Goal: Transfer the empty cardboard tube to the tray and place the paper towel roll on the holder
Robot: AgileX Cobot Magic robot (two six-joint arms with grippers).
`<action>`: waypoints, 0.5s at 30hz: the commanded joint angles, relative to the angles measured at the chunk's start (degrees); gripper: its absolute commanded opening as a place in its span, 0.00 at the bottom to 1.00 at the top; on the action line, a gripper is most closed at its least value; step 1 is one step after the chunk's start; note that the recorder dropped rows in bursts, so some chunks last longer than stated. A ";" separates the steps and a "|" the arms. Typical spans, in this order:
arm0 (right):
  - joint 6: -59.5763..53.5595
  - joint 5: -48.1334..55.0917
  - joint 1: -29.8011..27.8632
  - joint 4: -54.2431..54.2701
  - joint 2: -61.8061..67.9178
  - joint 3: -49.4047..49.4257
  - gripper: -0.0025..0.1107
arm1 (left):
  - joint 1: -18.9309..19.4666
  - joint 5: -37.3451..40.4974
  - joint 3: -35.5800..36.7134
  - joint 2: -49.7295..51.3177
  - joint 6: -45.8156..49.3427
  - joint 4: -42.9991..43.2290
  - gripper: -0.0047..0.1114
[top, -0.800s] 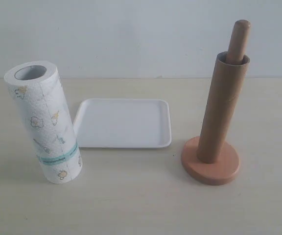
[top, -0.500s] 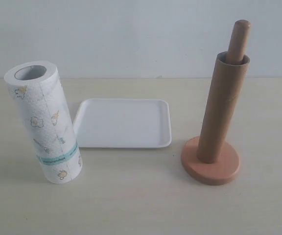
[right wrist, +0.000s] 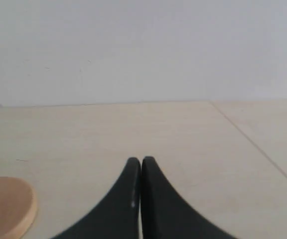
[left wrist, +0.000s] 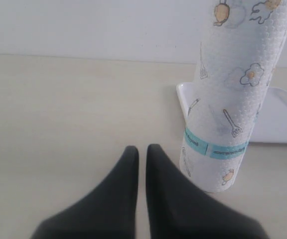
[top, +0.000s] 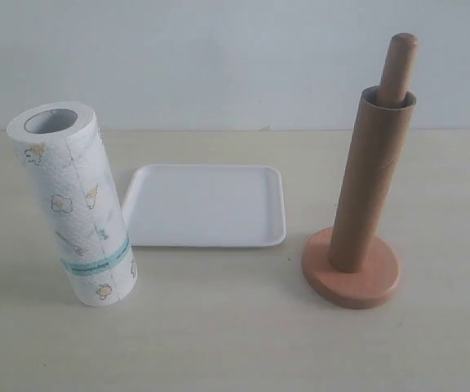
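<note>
Over on the left side of the surface (top: pixel 235 347), the left fingers (left wrist: pixel 126 169) are pretty much clenched, just a sliver of a gap between the tips and nothing in them. The paper towel roll (top: pixel 76 204) stands upright on its end a little ahead of those fingers and off to one side, near them but not touching. It's white and embossed, with little yellow cartoon prints and a teal band low down. Past the roll from the fingers is the tray (top: pixel 202 204), lying flat and bare, and the roll's foot sits just beside its near corner. Further right is the holder (top: pixel 353 286), with its round disc base flat on the surface. The empty cardboard tube (top: pixel 370 180) is still slipped over the pole, its bottom resting on the base, with the rounded pole top poking out above it. The right fingers (right wrist: pixel 132 177) are shut tight, tips pressed together and gripping nothing. The edge of the holder's base sits off to their side, clearly apart from them.
</note>
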 commanded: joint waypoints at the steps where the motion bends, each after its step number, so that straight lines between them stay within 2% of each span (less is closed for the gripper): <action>1: -4.84 -3.23 -0.32 -0.14 -0.31 -0.01 0.02 | 0.13 -0.45 0.18 -0.19 -0.44 -0.20 0.08; 8: -0.94 -11.64 -0.32 1.55 -0.31 -0.01 0.02 | 0.13 -0.45 0.18 -0.19 -0.44 -0.20 0.08; 12: -0.15 -8.52 -0.32 1.68 -0.31 -4.37 0.02 | 0.13 -0.45 0.18 -0.19 -0.44 -0.20 0.08; 15: -0.86 -0.71 -0.32 1.68 2.97 -9.97 0.02 | 0.13 -0.45 0.18 -0.19 -0.44 -0.20 0.08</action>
